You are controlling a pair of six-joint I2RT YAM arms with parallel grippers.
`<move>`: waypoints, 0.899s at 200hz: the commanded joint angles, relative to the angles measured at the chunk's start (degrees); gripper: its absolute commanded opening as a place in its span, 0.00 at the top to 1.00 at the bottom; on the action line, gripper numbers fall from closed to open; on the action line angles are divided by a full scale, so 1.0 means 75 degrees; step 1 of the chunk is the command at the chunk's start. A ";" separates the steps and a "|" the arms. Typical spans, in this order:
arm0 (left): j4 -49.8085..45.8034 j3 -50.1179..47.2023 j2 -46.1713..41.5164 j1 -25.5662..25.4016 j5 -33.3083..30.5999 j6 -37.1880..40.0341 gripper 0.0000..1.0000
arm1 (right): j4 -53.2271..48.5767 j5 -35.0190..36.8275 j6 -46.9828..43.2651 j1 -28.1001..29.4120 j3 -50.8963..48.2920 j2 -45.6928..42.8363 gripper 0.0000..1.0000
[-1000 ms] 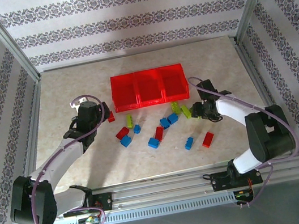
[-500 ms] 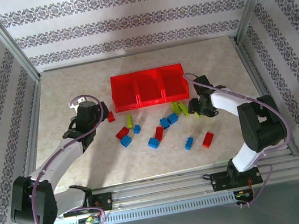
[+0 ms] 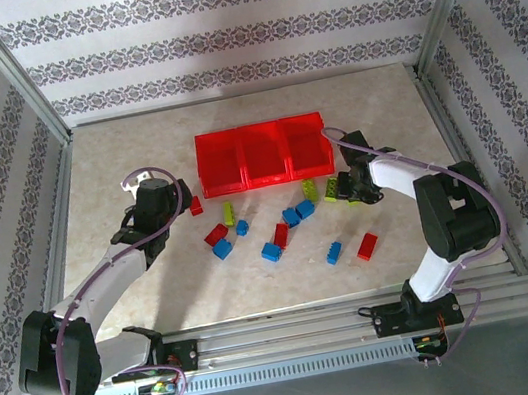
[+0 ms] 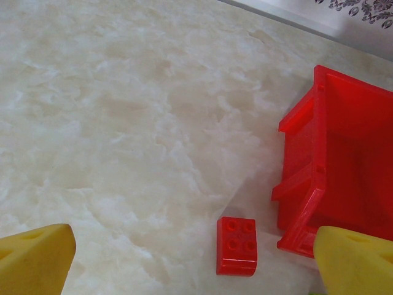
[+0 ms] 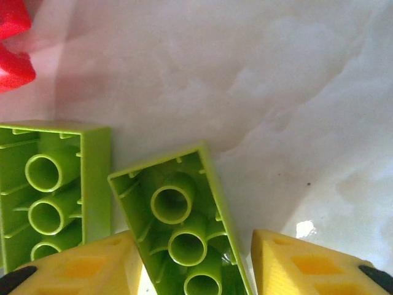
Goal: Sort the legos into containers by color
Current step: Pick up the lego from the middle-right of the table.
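Three joined red containers (image 3: 266,181) stand in a row at mid-table, their corner (image 4: 344,153) on the right of the left wrist view. Red, blue and yellow-green legos lie scattered in front of them. My left gripper (image 3: 177,210) is open, its jaws (image 4: 193,249) wide apart, and a small red lego (image 4: 236,246) lies on the table between them by the leftmost bin (image 3: 196,206). My right gripper (image 3: 343,187) straddles an upturned yellow-green lego (image 5: 184,227). One finger touches it and a gap shows at the other finger (image 5: 295,264). A second yellow-green lego (image 5: 52,184) lies beside it.
Loose bricks lie between the arms: red (image 3: 215,234), blue (image 3: 222,250), yellow-green (image 3: 228,214), red (image 3: 280,234), blue (image 3: 297,213), blue (image 3: 334,253), red (image 3: 367,246). A metal frame and patterned walls close in the table.
My right gripper has moved in over the yellow-green brick near the right bin and its jaws have narrowed around it. The left arm has not moved.
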 commanded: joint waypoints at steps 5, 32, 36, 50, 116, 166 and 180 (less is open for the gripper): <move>-0.0057 0.0024 -0.0083 0.0157 -0.0136 -0.0122 0.00 | -0.0213 0.0196 0.0068 -0.0203 -0.0240 -0.0246 0.54; -0.0033 0.0031 -0.0065 0.0159 -0.0106 -0.0147 0.00 | -0.0254 0.0174 0.0128 -0.0377 -0.0368 -0.0373 0.58; -0.0035 0.0029 -0.0058 0.0168 -0.0098 -0.0147 0.00 | -0.0254 0.0159 0.0140 -0.0397 -0.0385 -0.0387 0.59; -0.0035 0.0047 -0.0034 0.0169 -0.0085 -0.0159 0.00 | -0.0231 0.0098 0.0174 -0.0428 -0.0406 -0.0411 0.61; -0.0095 0.0080 0.0019 0.0205 -0.0075 -0.0159 0.00 | -0.0143 -0.0027 0.0167 -0.0261 -0.0320 -0.0827 0.81; -0.0108 0.0056 0.0115 0.0262 -0.0006 -0.0205 0.00 | -0.0196 0.0358 0.0049 0.0651 0.0367 -0.1258 0.82; -0.0096 0.0053 0.0138 0.0275 0.0041 -0.0205 0.00 | -0.0196 0.0498 -0.0065 0.0944 0.0712 -0.1182 0.82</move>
